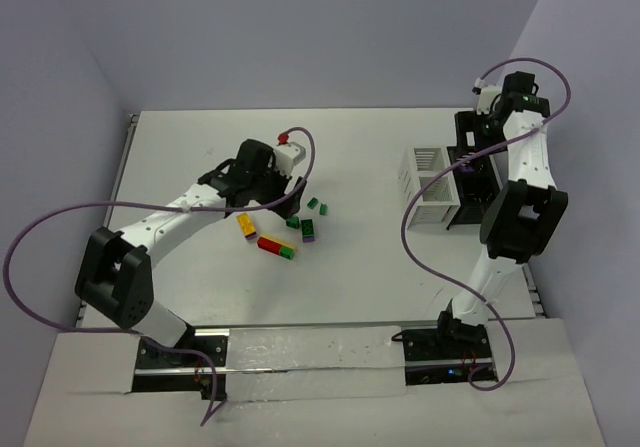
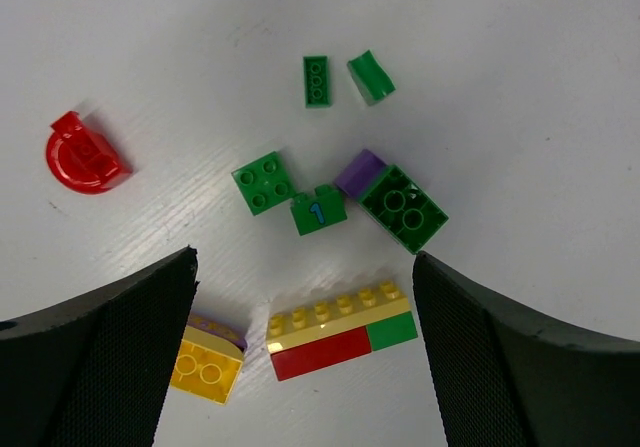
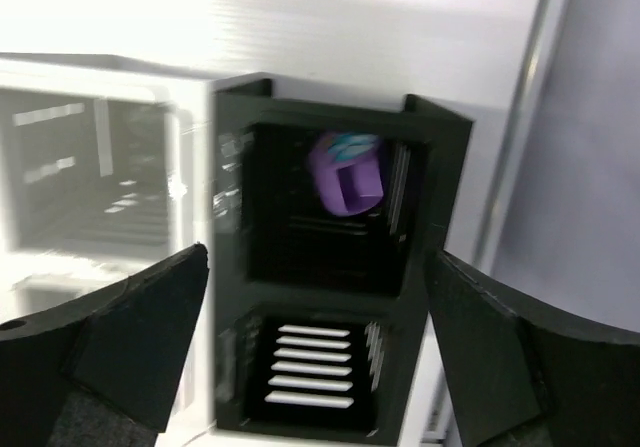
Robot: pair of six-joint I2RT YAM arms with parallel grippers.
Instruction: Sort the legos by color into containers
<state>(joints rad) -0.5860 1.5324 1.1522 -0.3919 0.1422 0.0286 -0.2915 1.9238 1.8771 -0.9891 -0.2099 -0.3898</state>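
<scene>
Hovering with fingers apart, left gripper (image 2: pixel 304 257) is hanging over small green, red, yellow and purple plastic lego bricks (image 2: pixel 265 182) scattered on white worktop (image 2: pixel 520 87). Right gripper (image 3: pixel 318 257), also spread, is hanging above black slatted plastic container (image 3: pixel 440 167); purple plastic brick (image 3: pixel 345 172) is lying in its far compartment.

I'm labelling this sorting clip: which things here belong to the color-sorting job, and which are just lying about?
Belongs to the job: loose legos; purple piece inside the black tray; white slatted box.
Just there: purple cables; silver mounting plate between the arm bases.
</scene>
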